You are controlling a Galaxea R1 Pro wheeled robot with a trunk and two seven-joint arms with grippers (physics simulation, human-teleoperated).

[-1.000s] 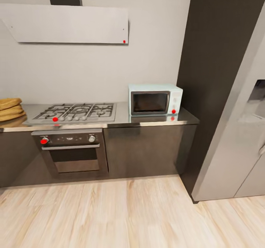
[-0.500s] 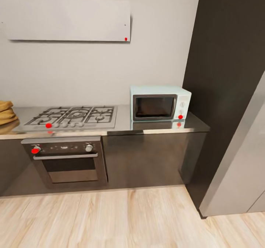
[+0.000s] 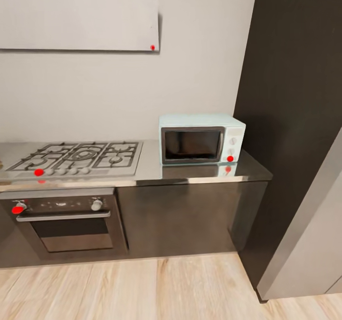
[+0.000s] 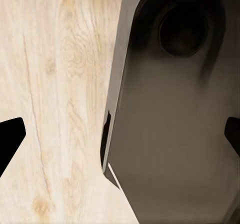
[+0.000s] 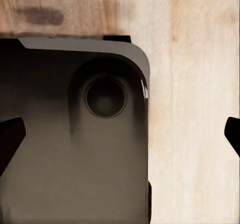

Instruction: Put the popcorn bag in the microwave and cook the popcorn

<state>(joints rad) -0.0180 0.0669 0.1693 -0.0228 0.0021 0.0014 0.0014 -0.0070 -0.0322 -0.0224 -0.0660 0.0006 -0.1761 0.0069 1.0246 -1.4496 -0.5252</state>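
Microwave (image 3: 202, 138): pale mint-blue box, steel-framed dark glass door shut, knobs and red dot at right; upright on right end of table (image 3: 190, 172), back near wall, mirrored faintly in glossy grey top. Gas hob (image 3: 78, 157): steel, black grates, set into table left of microwave, apart from it; red dot at front edge. Built-in oven (image 3: 66, 222): dark, under hob, two silver knobs, red dot at left one, bar handle across door. Cabinet fronts (image 3: 180, 213): dark grey-brown, beneath microwave. Range hood (image 3: 78, 20): pale flat panel on wall above hob, red dot at lower right corner. Tall dark unit (image 3: 297, 96): full height, just beside right end of table; pale grey panel alongside it at right edge of head view. Floor (image 3: 142, 289): light wood planks. Left pincer (image 4: 120, 136): black fingertips at opposite edges of wrist view, spread wide, nothing between; dark robot base and wood floor beyond. Right pincer (image 5: 120, 136): fingertips likewise spread wide, nothing held; dark base with round recess beyond, over floor.
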